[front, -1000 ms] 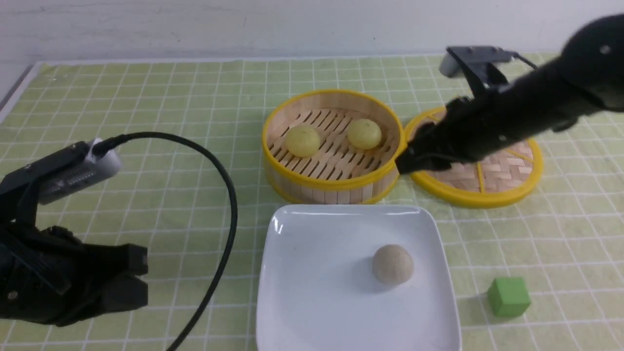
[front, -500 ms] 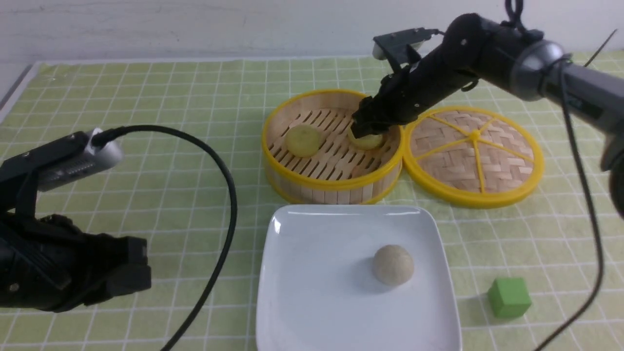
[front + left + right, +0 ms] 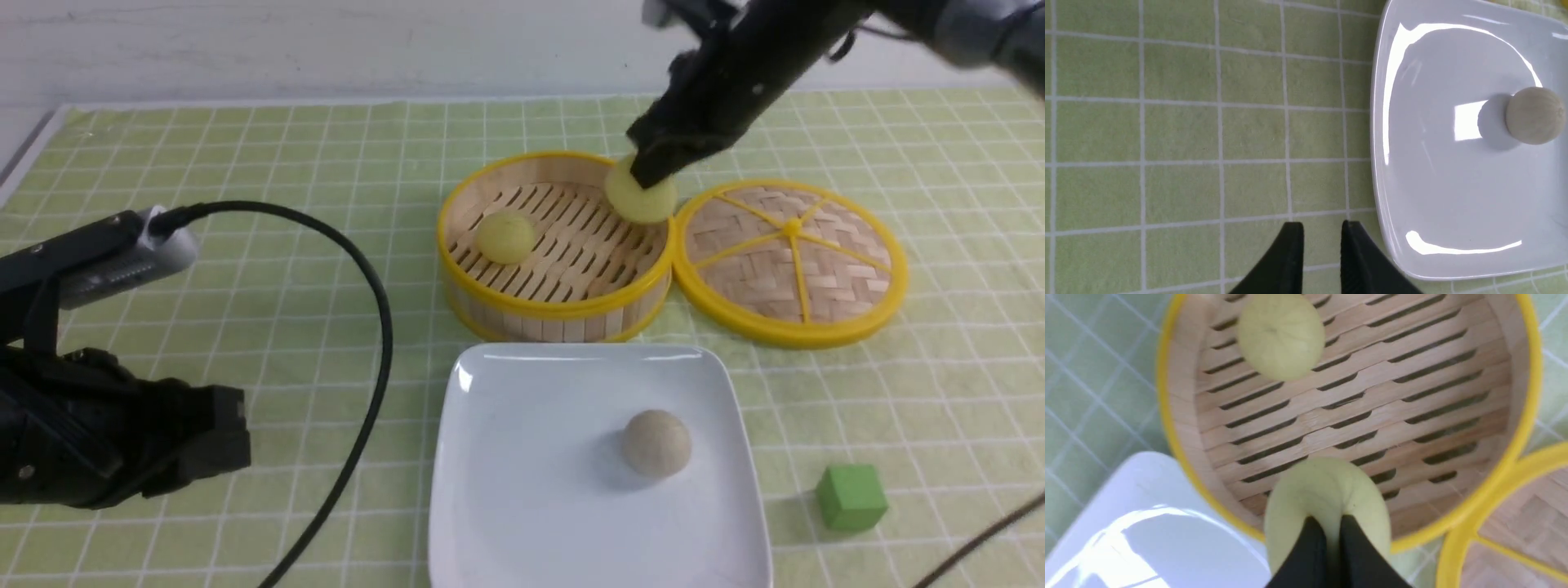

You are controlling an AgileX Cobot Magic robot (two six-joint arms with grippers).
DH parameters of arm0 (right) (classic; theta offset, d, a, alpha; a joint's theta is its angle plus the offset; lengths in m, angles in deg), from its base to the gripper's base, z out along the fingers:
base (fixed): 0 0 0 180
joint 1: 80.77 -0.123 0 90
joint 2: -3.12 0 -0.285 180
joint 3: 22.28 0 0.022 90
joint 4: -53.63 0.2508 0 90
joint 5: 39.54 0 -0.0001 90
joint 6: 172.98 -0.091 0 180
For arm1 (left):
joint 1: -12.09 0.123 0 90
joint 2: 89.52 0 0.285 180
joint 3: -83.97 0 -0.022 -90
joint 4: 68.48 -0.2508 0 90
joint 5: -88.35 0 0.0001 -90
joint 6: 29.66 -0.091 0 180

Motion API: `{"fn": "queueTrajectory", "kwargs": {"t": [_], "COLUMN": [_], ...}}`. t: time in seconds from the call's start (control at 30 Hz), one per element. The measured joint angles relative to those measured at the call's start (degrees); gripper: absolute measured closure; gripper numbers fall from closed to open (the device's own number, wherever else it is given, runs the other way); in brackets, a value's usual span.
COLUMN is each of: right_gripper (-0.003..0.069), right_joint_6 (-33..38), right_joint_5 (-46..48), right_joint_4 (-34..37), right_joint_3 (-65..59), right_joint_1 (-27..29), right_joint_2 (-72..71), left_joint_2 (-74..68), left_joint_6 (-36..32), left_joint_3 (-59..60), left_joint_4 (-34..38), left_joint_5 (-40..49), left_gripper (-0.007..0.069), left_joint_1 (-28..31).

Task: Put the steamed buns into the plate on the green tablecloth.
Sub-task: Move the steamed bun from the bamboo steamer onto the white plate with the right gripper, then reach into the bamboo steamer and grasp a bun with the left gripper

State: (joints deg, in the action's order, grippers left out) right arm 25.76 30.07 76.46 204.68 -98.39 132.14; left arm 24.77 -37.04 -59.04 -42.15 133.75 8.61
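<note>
One pale-yellow steamed bun [image 3: 645, 198] [image 3: 1327, 494] hangs just above the steamer's right rim, squeezed between the jaws of my right gripper [image 3: 653, 170] [image 3: 1327, 520], which is shut on it. The other steamed bun [image 3: 506, 237] [image 3: 1280, 335] lies on the steamer's slats at the left. The white square plate [image 3: 531, 490] [image 3: 1433, 183] [image 3: 1147, 539] sits on the green tablecloth [image 3: 245, 147] in front of the steamer. My left gripper [image 3: 233, 433] [image 3: 1323, 226] hovers well above the cloth left of the plate, its jaws a little apart with nothing between them.
A grey-beige bun [image 3: 655, 443] [image 3: 1533, 115] rests on the plate's right half. The bamboo steamer basket [image 3: 555, 310] stands behind the plate, its woven lid [image 3: 790, 261] flat beside it on the right. A green cube [image 3: 851, 496] sits right of the plate. A black cable [image 3: 380, 327] arcs from the left arm.
My right gripper came down on the right-hand bun, shut on it and lifted it out toward the steamer's right rim. The left gripper's jaws parted slightly; that arm barely moved.
</note>
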Motion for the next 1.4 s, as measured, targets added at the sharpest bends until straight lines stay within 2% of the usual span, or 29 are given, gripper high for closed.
{"fn": "queueTrajectory", "kwargs": {"t": [0.03, 0.1, 0.17, 0.2, 0.27, 0.33, 0.37, 0.43, 0.5, 0.6, 0.7, 0.73, 0.77, 0.83, 0.9, 0.97, 1.0, 1.03, 1.07, 1.13, 1.27, 1.37, 1.4], "right_gripper": [0.0645, 0.0644, 0.0643, 0.0643, 0.0637, 0.0629, 0.0615, 0.0603, 0.0547, 0.0388, 0.0223, 0.0203, 0.0151, 0.0134, 0.0198, 0.034, 0.0375, 0.0501, 0.0593, 0.0666, 0.0673, 0.0673, 0.0673], "right_joint_6": [-4.7, -8.4, -9.9, -10.1, -10.8, -10.9, -10.9, -10.9, -10.9, -10.9, -10.9, -10.9, -10.9, -10.9, -10.9, -10.9, -10.9, -11.0, -11.2, -11.6, -11.6, -11.8, -11.8], "right_joint_5": [0.0, 0.0, 0.4, 0.4, -0.1, -5.1, -11.3, -15.1, -25.4, -31.6, -30.0, -29.7, -26.2, -20.4, -12.7, -5.2, -4.2, -2.2, -1.4, -0.7, 0.2, -1.0, -2.8], "right_joint_4": [-1.3, -2.6, -2.8, -2.8, -1.4, 0.5, 1.2, 1.4, 1.5, 1.4, 0.6, 0.4, -1.1, -3.8, -6.5, -10.2, -10.5, -12.4, -13.8, -15.3, -16.5, -17.4, -17.7], "right_joint_3": [-4.9, -14.0, -24.3, -25.5, -40.7, -50.1, -55.9, -58.8, -64.7, -68.0, -66.7, -66.2, -63.7, -59.7, -54.8, -51.0, -50.6, -50.3, -51.3, -55.3, -64.6, -71.0, -74.1], "right_joint_1": [-0.1, -0.7, -2.0, -2.3, -6.0, -9.3, -11.5, -13.1, -15.5, -17.2, -17.3, -17.2, -16.9, -16.3, -15.4, -14.5, -14.4, -13.7, -13.3, -11.9, -9.9, -9.3, -9.2], "right_joint_2": [-6.8, -14.3, -20.2, -20.7, -26.4, -28.5, -29.1, -29.0, -28.0, -25.7, -25.0, -25.0, -25.1, -25.8, -26.9, -28.8, -29.3, -31.4, -33.4, -39.1, -48.3, -53.4, -56.1], "left_joint_2": [0.0, 0.0, 0.0, 0.0, 0.0, 0.0, 0.0, 0.0, 0.0, 0.0, 0.0, 0.0, 0.0, -0.3, -1.2, -3.2, -4.1, -6.7, -8.9, -14.6, -23.6, -30.5, -33.6], "left_joint_6": [0.0, 0.0, 0.0, 0.0, 0.0, 0.0, 0.0, -0.1, -0.5, -0.7, -0.7, -0.7, -0.7, -0.7, -0.7, -0.6, -0.6, -0.7, -0.9, -2.0, -2.3, -1.3, -0.9], "left_joint_3": [0.0, 0.0, 0.0, 0.0, 0.0, 0.0, 0.0, 0.0, 0.0, 0.0, 0.0, 0.0, 0.0, -0.4, -1.6, -4.0, -4.6, -7.2, -9.3, -14.8, -22.8, -29.3, -32.5], "left_joint_4": [-0.1, -0.2, -0.5, -0.5, -0.8, -1.1, -1.4, -1.7, -2.3, -2.5, -1.3, -1.1, 0.0, 1.3, 1.7, 1.8, 1.8, 1.8, 2.0, 3.2, 5.6, 5.5, 5.5], "left_joint_5": [-0.7, -1.4, -1.6, -1.7, -2.0, -2.7, -3.1, -3.5, -4.1, -4.5, -4.6, -4.6, -4.6, -4.6, -4.4, -3.1, -2.7, -0.9, 0.5, 3.5, 4.9, 4.8, 4.8], "left_gripper": [0.0454, 0.045, 0.0445, 0.0445, 0.044, 0.043, 0.0424, 0.0417, 0.0395, 0.0364, 0.0349, 0.0349, 0.0346, 0.0347, 0.0364, 0.0431, 0.0449, 0.0524, 0.0568, 0.0615, 0.0603, 0.0543, 0.0503], "left_joint_1": [-0.1, -0.1, -0.1, -0.1, -0.1, -0.1, -0.1, -0.1, -0.1, -0.1, -0.1, -0.1, -0.1, -0.1, -0.1, -0.1, -0.1, -0.1, -0.1, -0.1, -0.8, -3.1, -4.8]}}
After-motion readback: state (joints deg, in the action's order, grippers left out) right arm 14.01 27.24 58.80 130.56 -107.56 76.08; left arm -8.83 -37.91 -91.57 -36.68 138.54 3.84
